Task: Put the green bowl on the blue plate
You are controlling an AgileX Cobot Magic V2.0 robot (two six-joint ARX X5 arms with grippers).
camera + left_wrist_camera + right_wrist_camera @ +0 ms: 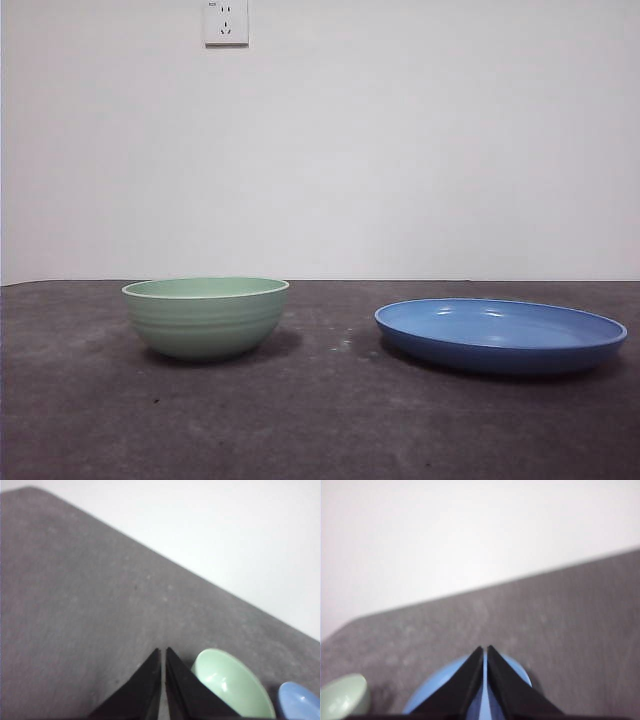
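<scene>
Nothing's started yet: green bowl [205, 317] sits toward the tabletop's [320, 420] left side, well apart from the blue plate [500, 335], both grippers [163, 680] [484, 680] closed and empty, so left needs to open and reach for the rim.

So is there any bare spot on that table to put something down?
Yes: a bare strip of dark table lies between the pale green ridged ceramic bowl and the wide glossy blue plate, plus open surface in front of both. Nowhere looks crowded.

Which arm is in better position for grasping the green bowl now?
Probably left: the left gripper has the green bowl just beside its shut jaws. The right gripper points toward the blue plate.
</scene>
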